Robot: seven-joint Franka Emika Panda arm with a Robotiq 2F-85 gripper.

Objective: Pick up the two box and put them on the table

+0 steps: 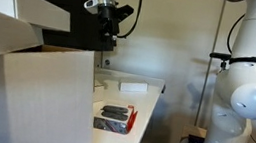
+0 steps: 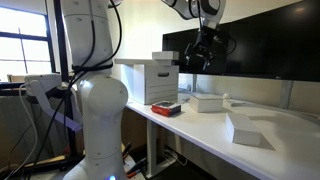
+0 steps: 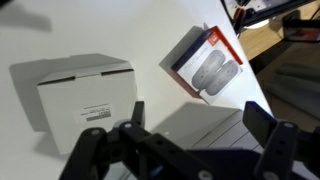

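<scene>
white surface [image 2: 200, 122] bears red-edged box [image 2: 166, 108]; one small white box [image 2: 207, 102] near red-edged box, second small white box [image 2: 248, 130] farther off; pincer [image 2: 200, 58] high over white surface, jaws apart, empty.

No text we can read anywhere. In the wrist view, the white box [image 3: 85, 92] carries a small printed label [image 3: 95, 113] on its near face, toward six o'clock of the box. We see dark lines of print there, too small and blurred to make out. The red-edged box [image 3: 205, 65], at two o'clock from the white box, gives us no legible marking. We read nothing in both exterior views.
</scene>
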